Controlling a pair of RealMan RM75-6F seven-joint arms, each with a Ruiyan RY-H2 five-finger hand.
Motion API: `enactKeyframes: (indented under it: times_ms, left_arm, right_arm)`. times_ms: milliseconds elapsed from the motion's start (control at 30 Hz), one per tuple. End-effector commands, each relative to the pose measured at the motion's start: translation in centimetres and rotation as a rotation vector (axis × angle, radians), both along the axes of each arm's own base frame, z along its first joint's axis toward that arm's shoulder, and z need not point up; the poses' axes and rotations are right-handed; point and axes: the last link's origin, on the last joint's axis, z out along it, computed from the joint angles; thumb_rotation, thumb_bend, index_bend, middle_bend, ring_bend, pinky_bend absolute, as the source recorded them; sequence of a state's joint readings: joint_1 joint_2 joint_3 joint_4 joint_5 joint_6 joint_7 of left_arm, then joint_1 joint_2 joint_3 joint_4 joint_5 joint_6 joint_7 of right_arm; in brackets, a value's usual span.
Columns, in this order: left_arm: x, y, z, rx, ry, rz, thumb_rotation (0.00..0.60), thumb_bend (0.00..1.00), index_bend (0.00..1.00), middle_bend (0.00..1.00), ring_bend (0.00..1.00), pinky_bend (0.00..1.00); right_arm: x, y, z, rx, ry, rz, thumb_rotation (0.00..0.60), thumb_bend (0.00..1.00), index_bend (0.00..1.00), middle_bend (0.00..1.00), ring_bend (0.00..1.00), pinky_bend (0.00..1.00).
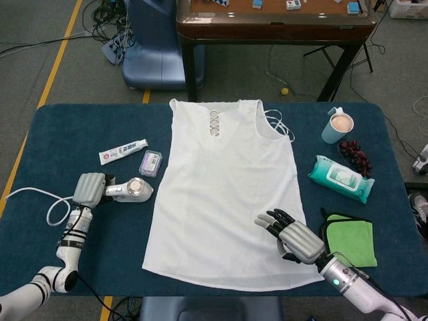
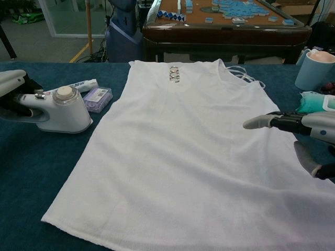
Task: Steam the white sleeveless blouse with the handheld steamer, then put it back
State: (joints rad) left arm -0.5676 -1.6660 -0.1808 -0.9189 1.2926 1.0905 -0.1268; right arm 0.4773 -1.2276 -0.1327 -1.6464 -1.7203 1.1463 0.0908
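Note:
The white sleeveless blouse (image 1: 227,194) (image 2: 183,151) lies flat in the middle of the blue table, neckline away from me. My left hand (image 1: 89,188) (image 2: 11,89) grips the handle of the white handheld steamer (image 1: 132,190) (image 2: 60,110), which rests on the table cloth just left of the blouse's edge. A white cord (image 1: 33,200) trails from it to the left. My right hand (image 1: 294,237) (image 2: 298,130) hovers above the blouse's lower right part, fingers spread, holding nothing.
A toothpaste tube (image 1: 123,152) and a small purple box (image 1: 150,162) lie beyond the steamer. On the right are a blue cup (image 1: 337,126), dark grapes (image 1: 354,155), a teal wipes pack (image 1: 341,178) and a green cloth (image 1: 350,239).

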Motion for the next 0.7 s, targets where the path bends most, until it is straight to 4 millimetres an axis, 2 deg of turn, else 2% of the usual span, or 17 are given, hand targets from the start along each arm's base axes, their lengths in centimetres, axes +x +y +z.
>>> enactKeyframes:
  times_ms: [33,233,300,400,500,633,700]
  left_arm:
    - [-0.3,-0.4,0.1,-0.006,-0.010,0.008,0.600,0.26,0.85,0.76,0.66,0.55]
    - [-0.2,-0.9,-0.2,-0.038,-0.018,0.020,0.600,0.25,0.82,0.75,0.64,0.54]
    - [-0.2,-1.0,-0.4,-0.065,-0.020,0.039,0.600,0.25,0.74,0.71,0.62,0.52]
    - [0.0,-1.2,-0.5,-0.092,-0.024,0.059,0.600,0.25,0.52,0.61,0.56,0.48]
    - [0.1,-1.4,-0.5,-0.118,-0.011,0.068,0.600,0.24,0.33,0.45,0.43,0.44]
    - [0.3,-1.6,-0.3,-0.135,0.007,0.073,0.600,0.17,0.09,0.12,0.13,0.31]
    - [0.5,-1.7,0.0,-0.129,0.002,0.070,0.600,0.16,0.03,0.04,0.06,0.26]
  right_arm:
    - [0.7,-0.7,1.6,-0.060,-0.015,0.015,0.600,0.80,0.00,0.09,0.00,0.01]
    - [1.3,-1.9,4.7,-0.175,-0.020,0.013,0.600,0.73,0.00,0.09,0.00,0.01]
    - [1.3,-1.9,5.4,-0.200,-0.020,0.008,0.600,0.72,0.00,0.09,0.00,0.02]
    - [1.2,-1.8,6.0,-0.212,-0.018,-0.004,0.599,0.71,0.00,0.09,0.00,0.02]
    - [0.9,-1.7,6.2,-0.214,-0.010,-0.013,0.600,0.71,0.00,0.09,0.00,0.01]
    - [0.6,-1.7,6.5,-0.220,-0.009,-0.021,0.599,0.71,0.00,0.09,0.00,0.01]
    - [0.5,-1.8,6.7,-0.230,-0.010,-0.022,0.598,0.71,0.00,0.09,0.00,0.01]
